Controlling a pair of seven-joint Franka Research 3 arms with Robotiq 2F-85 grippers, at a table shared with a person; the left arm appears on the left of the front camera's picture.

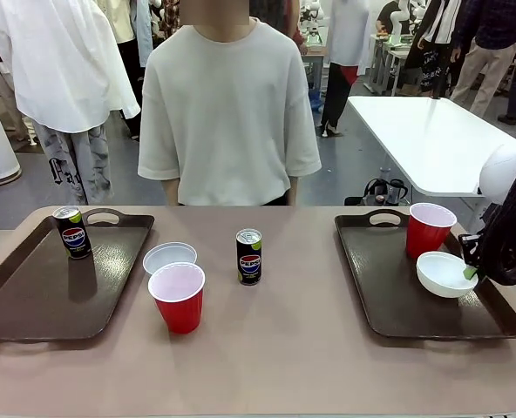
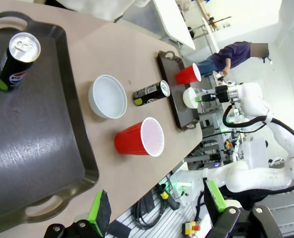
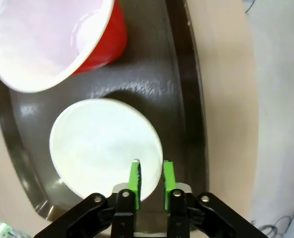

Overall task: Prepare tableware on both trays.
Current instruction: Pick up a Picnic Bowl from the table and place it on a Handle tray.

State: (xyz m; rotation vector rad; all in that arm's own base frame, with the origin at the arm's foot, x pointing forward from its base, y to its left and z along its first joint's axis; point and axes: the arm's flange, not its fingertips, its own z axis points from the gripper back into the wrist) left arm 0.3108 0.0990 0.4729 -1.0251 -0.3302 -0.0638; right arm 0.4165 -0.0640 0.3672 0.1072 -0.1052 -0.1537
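Currently right tool is opening at rim of right bowl, on right tray beside right cup. Left tool, spread wide and empty, hangs by left tray, which holds left can. Mid bowl, mid cup and mid can stand on worktop between trays.

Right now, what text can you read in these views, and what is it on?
"PEPSI": left-tray can, front view.
"PEPSI": middle can, standing on the table.
Fine print on both cans: too small to read.
Bowl, rim between the right gripper's jaws: no text.
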